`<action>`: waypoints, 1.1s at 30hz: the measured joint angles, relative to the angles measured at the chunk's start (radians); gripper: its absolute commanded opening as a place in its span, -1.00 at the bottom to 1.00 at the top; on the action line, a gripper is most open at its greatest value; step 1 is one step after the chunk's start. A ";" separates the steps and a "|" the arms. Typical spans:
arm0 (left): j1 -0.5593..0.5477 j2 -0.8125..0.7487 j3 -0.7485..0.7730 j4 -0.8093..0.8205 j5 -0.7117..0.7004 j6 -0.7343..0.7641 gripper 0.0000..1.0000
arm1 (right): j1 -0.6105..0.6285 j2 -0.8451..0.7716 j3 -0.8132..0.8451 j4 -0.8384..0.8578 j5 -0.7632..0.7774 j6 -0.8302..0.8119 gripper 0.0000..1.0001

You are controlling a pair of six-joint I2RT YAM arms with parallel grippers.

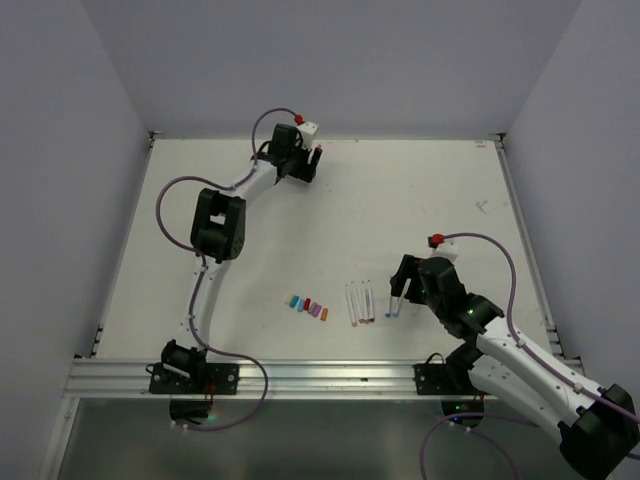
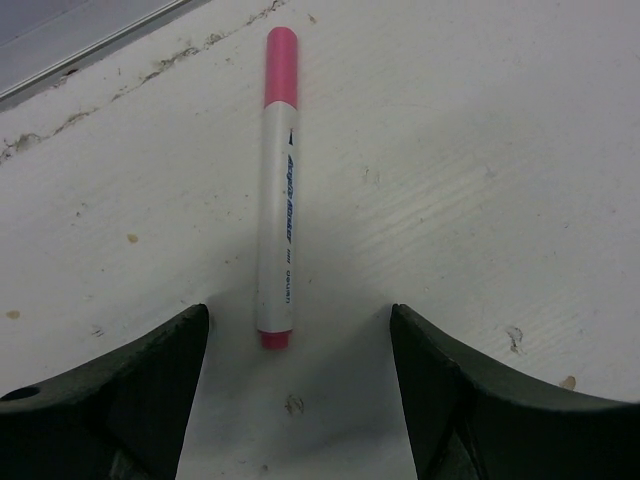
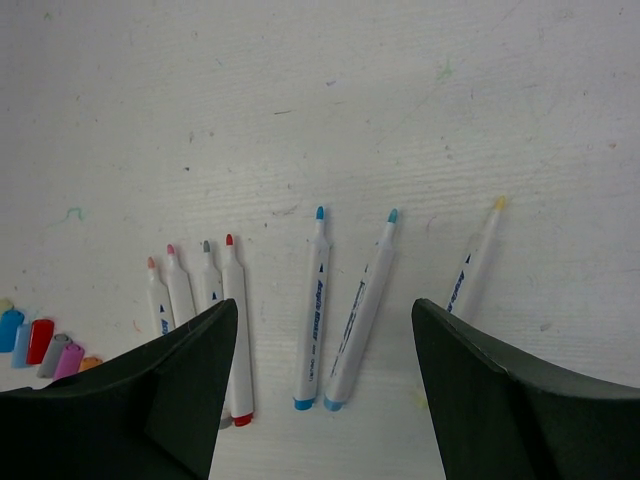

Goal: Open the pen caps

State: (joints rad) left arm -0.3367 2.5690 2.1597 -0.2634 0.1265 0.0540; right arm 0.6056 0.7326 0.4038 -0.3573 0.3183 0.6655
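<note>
the left gripper [image 2: 297, 335] is out at the far edge of the table [image 1: 420, 190], jaws spread and grasping nothing. a pink pen [image 2: 277, 210] lies flat in the gap just ahead of its fingers, touching neither, with its pink cap [image 2: 281, 65] on and pointing at that edge. the right gripper [image 3: 324, 320] hangs released too, near the near edge right of centre, over two blue-tipped pens [image 3: 314, 310]. left of them lie four more uncapped pens [image 3: 181, 290] — then a row of loose caps [image 1: 308, 305].

Smooth white plastic pens [image 3: 318, 310] on a matt, scuffed table [image 3: 400, 100]; glossy plastic pen caps [image 3: 40, 340]
</note>
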 measured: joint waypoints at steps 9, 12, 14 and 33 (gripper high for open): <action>0.002 0.024 0.042 -0.014 -0.015 0.002 0.40 | 0.000 -0.013 0.000 0.000 0.000 0.000 0.49; 0.002 0.031 0.051 -0.013 -0.022 0.003 0.33 | 0.000 -0.013 0.000 0.000 0.000 0.000 0.49; 0.001 0.034 0.055 -0.009 -0.023 0.003 0.22 | 0.000 -0.013 0.000 0.001 0.000 0.000 0.49; 0.000 0.068 0.095 0.022 -0.019 0.007 -0.02 | 0.000 -0.013 -0.001 0.009 0.000 0.000 0.49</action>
State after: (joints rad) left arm -0.3367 2.6369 2.2551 -0.2413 0.1070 0.0608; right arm 0.6056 0.7197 0.4030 -0.3485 0.3183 0.6655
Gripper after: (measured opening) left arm 0.514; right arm 0.743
